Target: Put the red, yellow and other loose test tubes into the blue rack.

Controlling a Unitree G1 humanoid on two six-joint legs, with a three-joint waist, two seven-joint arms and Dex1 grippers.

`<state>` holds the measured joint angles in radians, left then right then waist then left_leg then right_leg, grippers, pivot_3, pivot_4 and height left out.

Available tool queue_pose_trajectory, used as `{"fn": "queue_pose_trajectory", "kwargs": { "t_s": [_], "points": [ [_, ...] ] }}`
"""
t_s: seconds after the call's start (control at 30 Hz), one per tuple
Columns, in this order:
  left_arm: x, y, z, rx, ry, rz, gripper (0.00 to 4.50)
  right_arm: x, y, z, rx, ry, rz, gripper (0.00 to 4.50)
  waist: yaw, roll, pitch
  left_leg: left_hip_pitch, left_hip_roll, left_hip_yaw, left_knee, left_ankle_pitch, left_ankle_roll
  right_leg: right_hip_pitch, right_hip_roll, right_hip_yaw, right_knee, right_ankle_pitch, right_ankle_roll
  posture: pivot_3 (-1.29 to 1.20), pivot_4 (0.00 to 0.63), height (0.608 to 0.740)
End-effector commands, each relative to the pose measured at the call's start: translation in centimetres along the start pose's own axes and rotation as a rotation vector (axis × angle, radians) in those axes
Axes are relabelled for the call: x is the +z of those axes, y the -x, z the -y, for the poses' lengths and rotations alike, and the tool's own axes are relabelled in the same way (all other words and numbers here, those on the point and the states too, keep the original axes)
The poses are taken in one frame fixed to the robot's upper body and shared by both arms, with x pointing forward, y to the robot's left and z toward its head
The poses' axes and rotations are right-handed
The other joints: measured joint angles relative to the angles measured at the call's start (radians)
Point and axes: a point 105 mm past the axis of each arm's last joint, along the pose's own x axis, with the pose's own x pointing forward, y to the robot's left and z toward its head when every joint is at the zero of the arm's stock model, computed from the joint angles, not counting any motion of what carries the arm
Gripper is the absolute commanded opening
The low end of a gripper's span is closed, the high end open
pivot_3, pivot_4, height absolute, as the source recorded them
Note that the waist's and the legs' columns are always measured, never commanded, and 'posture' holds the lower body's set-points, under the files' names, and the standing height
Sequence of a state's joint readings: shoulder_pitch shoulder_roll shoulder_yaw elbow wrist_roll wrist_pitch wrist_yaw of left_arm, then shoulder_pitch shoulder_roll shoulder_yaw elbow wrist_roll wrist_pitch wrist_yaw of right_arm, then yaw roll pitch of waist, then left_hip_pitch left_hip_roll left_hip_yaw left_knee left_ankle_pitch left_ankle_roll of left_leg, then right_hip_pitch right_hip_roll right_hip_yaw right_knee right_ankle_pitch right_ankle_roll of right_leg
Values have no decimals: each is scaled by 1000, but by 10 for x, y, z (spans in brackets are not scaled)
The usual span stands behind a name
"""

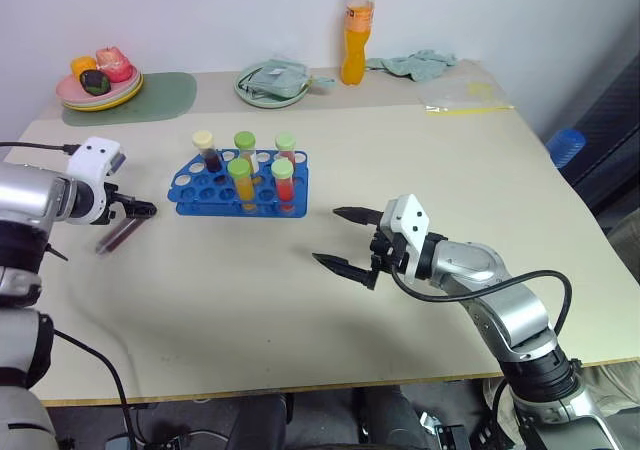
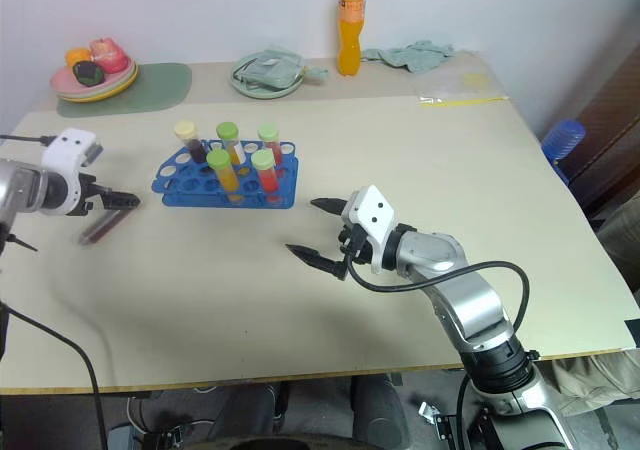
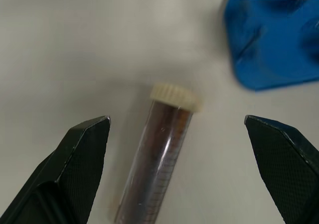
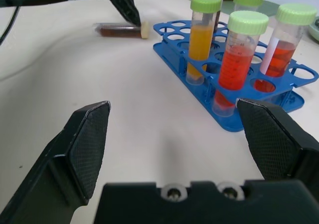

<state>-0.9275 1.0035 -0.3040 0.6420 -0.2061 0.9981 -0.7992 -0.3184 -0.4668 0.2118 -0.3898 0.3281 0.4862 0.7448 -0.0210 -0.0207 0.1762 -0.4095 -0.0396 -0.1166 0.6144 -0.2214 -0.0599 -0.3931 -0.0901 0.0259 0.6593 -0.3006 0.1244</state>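
From the head, the left claw [image 1: 140, 210] hangs released over a dark tube [image 1: 122, 234] lying on the counter [image 1: 420, 160], left of the blue rack [image 1: 190, 192]. The left wrist shows the tube between its fingers [image 3: 84, 149], untouched. The right claw [image 4: 174, 149] is released too, facing the rack's five standing tubes.

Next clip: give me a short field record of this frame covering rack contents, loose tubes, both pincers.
rack: blue rack, five capped tubes standing in it
loose tube: dark brown tube, cream cap, lying flat on the table beside the rack
left pincer: left pincer open, straddling the dark brown tube, not gripping
right pincer: right pincer open, holding nothing, right of the rack
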Motion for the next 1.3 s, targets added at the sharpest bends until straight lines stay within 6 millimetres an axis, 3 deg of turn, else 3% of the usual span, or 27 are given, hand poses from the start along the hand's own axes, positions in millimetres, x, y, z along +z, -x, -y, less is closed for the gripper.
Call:
{"fn": "queue_pose_trajectory", "kwargs": {
  "t_s": [0.03, 0.17, 0.27, 0.43, 0.47, 0.57, 0.7, 0.77, 0.9, 1.07, 1.3],
  "points": [
    [-5, -6, -10, 15, -95, -90, 4436, 9, 3, -2, -4, 45, 29, 4500, 0, 0, 0, 0, 0, 0, 0, 0, 0, 0, 0, 0, 0, 0, 0, 0, 150, 740],
    [-9, -15, -12, -1, -141, -138, 4436, 9, 4, -4, -17, 44, 31, 4500, -1, -1, 0, -1, 0, 0, 0, 0, 0, -1, 0, 0, 0, 0, 0, 0, 150, 740],
    [-11, -17, -14, -6, -167, -160, 3664, 8, 5, -6, -21, 45, 30, 4500, -1, -1, 0, -1, 0, 0, 0, 0, 0, -1, 0, 0, 0, 0, 0, 0, 150, 740],
    [-13, -13, -23, 15, -168, -158, 1081, 9, 6, -9, -8, 51, 30, 4500, -8, -1, 0, -1, 0, 0, 0, 0, 0, -1, 0, 0, 1, 0, 0, 0, 150, 740],
    [-11, -11, -27, 29, -162, -143, 802, 8, 7, -9, -6, 54, 28, 4500, -11, -1, 0, -1, 0, 0, 0, 0, 0, -1, 0, 0, 1, 0, 0, 0, 150, 740],
    [15, 3, -37, 61, -89, 49, 802, 7, 8, -9, -5, 60, 22, 4500, -20, -3, 2, -1, 0, 0, 0, 0, 0, -2, 0, 0, 2, 0, 0, 0, 150, 740],
    [78, 43, -55, 188, -59, 574, 802, 6, 8, -11, -4, 56, 23, 4500, -21, -8, 4, -2, 1, -1, 1, 0, 0, -4, 0, -1, 4, 0, 0, 0, 150, 740],
    [89, 62, -61, 260, -32, 769, 802, 6, 8, -12, -3, 52, 23, 4500, -20, -8, 3, -3, 1, -1, 1, 0, 0, -4, -2, -1, 4, 0, 0, 0, 150, 740],
    [88, 80, -25, 333, -138, 1060, 802, 7, 5, -8, -25, 64, 42, 4500, -22, -4, 1, 0, 1, 2, -1, 0, 0, -6, -8, 0, 6, 0, 0, 0, 150, 740],
    [71, 82, 46, 277, -136, 1258, 802, 6, 3, -11, 9, 53, 53, 4500, -5, -7, 1, -2, 0, 2, 2, 0, 1, -6, -8, 0, 5, 0, 0, 0, 150, 740],
    [50, 61, 97, 339, 175, 1371, 802, 3, 1, -11, 29, 51, 44, 4500, 11, -7, 1, 0, -2, 4, 4, 0, 1, -3, -8, -1, 4, 0, 0, 0, 150, 740]
  ]
}}
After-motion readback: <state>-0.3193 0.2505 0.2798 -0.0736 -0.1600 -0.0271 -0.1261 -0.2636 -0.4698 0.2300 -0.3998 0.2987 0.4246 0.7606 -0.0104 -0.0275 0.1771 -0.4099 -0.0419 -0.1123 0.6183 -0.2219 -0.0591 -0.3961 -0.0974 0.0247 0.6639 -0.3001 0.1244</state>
